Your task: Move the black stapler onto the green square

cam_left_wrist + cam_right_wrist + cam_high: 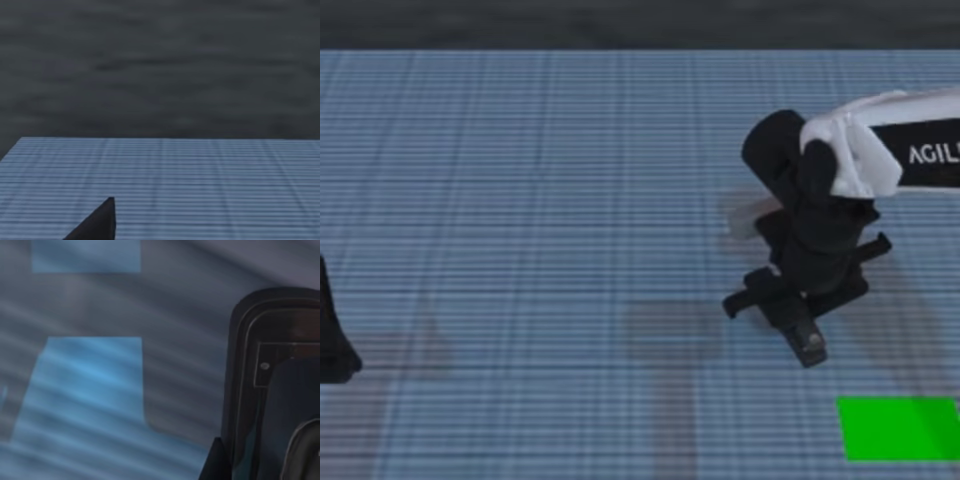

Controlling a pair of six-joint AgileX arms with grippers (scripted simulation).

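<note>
A: Though half hidden under the right gripper [790, 310], black stapler [807, 338] lying mid-right on the worktop [540, 200], long axis slanting toward the green square [898, 428].

B: Jaws?

A: Straddling it, possibly clamped; cannot tell. Square nearby, toward the near right corner. Left gripper [332, 345] parked far left.

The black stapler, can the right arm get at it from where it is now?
Probably yes. The right gripper is right over the black stapler, which juts out beneath it, and nothing else stands nearby. The left gripper sits parked at the table's left edge.
</note>
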